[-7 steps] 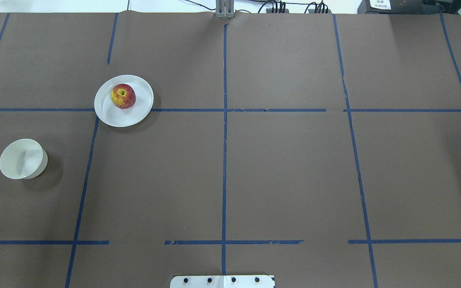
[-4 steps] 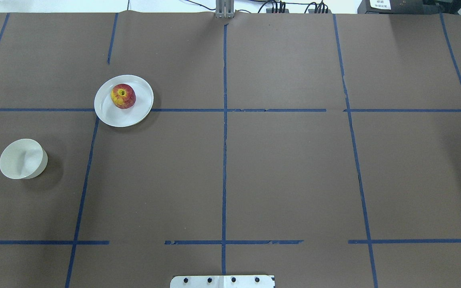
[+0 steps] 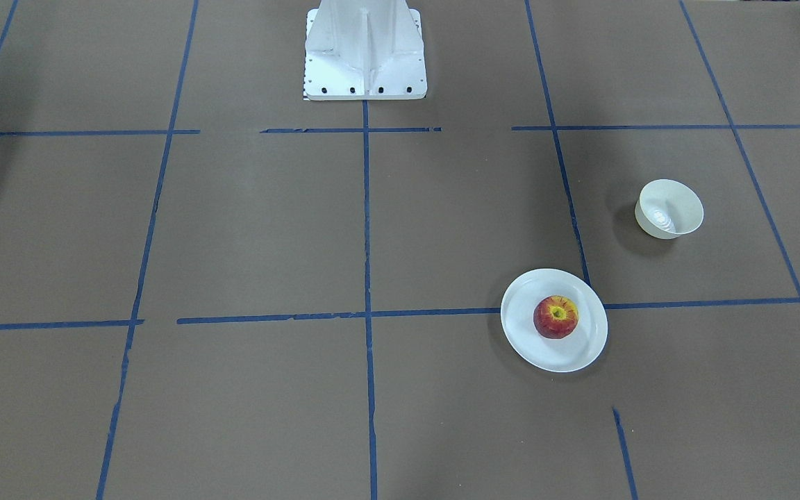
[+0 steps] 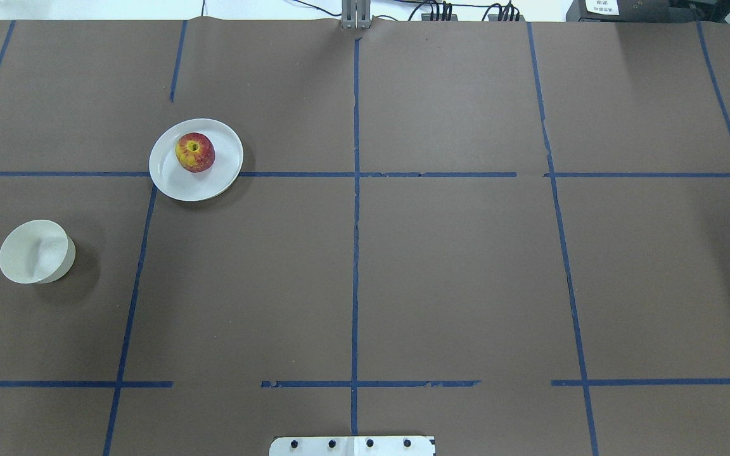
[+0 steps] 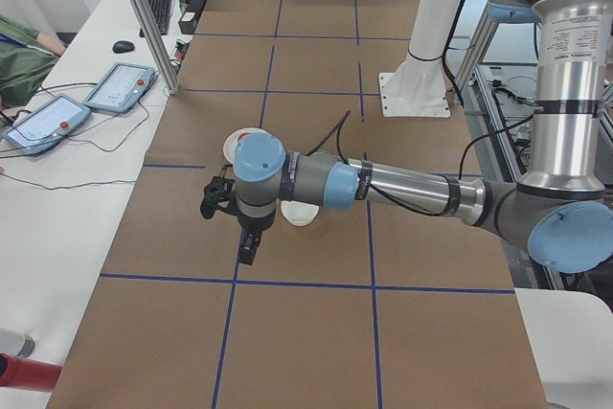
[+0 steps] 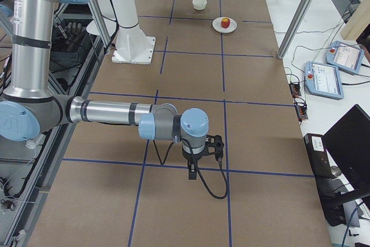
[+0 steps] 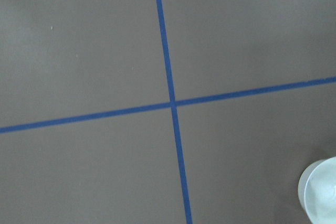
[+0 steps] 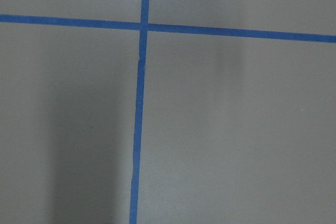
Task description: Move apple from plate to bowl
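Note:
The small red apple (image 4: pixel 195 152) lies on the flat white plate (image 4: pixel 178 183) at the table's left-far part; both also show in the front view, apple (image 3: pixel 556 317), plate (image 3: pixel 567 355). The cream-white bowl (image 4: pixel 37 251) stands empty, nearer and further left, apart from the plate. Its edge shows in the left wrist view (image 7: pixel 321 191). My left gripper (image 5: pixel 247 248) shows only in the left side view, hanging above the table near the bowl. My right gripper (image 6: pixel 192 170) shows only in the right side view, far from the plate. I cannot tell whether either is open.
Brown paper with blue tape lines covers the table. The white robot base (image 3: pixel 365 52) stands at the middle of the robot's edge. Control tablets (image 5: pixel 120 86) and cables lie on the side desk beyond the far edge. A metal post (image 5: pixel 144 16) stands there.

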Controlling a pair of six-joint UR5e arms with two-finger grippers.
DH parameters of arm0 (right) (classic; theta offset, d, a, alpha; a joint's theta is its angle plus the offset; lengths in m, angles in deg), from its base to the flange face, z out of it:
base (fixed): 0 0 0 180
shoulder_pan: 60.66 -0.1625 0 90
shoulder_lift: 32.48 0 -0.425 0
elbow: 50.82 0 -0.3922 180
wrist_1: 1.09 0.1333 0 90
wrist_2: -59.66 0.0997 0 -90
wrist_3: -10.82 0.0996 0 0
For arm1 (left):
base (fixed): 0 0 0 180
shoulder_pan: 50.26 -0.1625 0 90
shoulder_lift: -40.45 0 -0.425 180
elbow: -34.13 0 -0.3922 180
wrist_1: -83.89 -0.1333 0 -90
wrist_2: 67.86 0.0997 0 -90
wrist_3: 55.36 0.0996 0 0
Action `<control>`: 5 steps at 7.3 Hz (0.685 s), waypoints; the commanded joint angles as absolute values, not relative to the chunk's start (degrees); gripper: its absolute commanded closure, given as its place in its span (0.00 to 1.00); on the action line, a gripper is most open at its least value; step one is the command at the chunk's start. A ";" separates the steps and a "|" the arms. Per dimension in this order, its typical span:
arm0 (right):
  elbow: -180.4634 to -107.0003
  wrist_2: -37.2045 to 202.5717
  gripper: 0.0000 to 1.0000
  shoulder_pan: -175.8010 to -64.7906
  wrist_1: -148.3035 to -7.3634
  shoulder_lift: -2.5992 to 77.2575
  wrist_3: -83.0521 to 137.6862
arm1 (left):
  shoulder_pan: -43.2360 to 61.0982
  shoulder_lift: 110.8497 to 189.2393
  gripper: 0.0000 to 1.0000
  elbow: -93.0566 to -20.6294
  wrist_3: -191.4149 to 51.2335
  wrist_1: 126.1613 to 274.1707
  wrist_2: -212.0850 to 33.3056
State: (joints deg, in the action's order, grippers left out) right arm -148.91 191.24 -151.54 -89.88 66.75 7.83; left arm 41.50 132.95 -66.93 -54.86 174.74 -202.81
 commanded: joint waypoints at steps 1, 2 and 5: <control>-148.91 191.23 0.00 -151.54 -89.86 66.75 7.83 | 32.68 143.50 0.00 -65.64 -68.72 174.77 -201.46; -148.91 191.23 0.00 -151.54 -89.86 66.66 7.83 | 27.74 148.24 0.00 -64.76 -76.29 174.77 -196.40; -148.91 191.23 0.00 -151.54 -89.86 66.75 7.83 | 12.36 159.15 0.00 -57.84 -97.13 175.38 -193.45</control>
